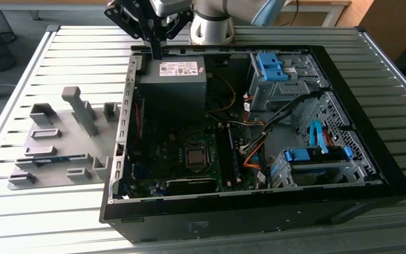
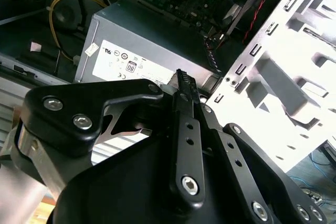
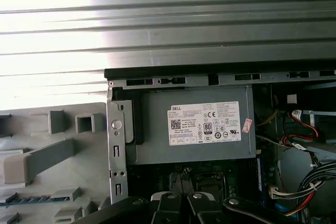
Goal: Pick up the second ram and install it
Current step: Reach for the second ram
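Observation:
The second ram point(image 1: 61, 157) is a thin blue-green stick lying on edge in the grey holder plate point(image 1: 55, 114), at the exterior view's left beside the open computer case point(image 1: 390, 180). In the first wrist view the ram point(image 3: 35, 199) shows as a blue strip among the holder blocks point(image 3: 37, 161). My gripper point(image 1: 156, 53) hangs over the case's far left corner, above the grey power supply point(image 1: 173, 79) and well away from the ram. In the second wrist view my gripper point(image 2: 182, 80) has its black fingers pressed together with nothing between them.
The long black motherboard slots point(image 1: 229, 153) lie inside the case near the processor socket point(image 1: 195, 156). Cables and blue drive brackets point(image 1: 316, 156) fill the case's right side. The slatted metal table point(image 1: 40, 211) carries everything. The arm's base point(image 1: 211, 26) stands behind the case.

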Controlling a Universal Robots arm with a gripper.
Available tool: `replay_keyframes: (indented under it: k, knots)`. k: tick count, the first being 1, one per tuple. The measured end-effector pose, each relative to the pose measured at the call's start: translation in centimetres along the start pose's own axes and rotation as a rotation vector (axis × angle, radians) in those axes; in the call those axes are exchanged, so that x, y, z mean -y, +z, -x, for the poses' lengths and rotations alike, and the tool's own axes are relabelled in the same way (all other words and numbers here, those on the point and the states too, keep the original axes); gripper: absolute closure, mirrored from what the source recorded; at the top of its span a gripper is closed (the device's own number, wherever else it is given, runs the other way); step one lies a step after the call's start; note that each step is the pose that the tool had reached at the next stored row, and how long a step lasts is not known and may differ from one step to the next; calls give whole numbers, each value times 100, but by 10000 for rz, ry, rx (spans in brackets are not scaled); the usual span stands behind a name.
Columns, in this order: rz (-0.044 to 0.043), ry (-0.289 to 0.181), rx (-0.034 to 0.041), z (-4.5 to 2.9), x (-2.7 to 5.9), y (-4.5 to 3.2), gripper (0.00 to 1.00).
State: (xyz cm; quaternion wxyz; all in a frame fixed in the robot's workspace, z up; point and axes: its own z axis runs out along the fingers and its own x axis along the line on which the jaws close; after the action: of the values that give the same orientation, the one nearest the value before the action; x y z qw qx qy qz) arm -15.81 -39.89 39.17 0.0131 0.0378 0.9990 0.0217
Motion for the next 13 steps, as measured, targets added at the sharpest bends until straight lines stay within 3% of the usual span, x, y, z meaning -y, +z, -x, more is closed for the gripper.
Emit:
replay_keyframes:
  k: [13]
  knots:
    - [0, 0, 0, -58, 4, 1, 90]
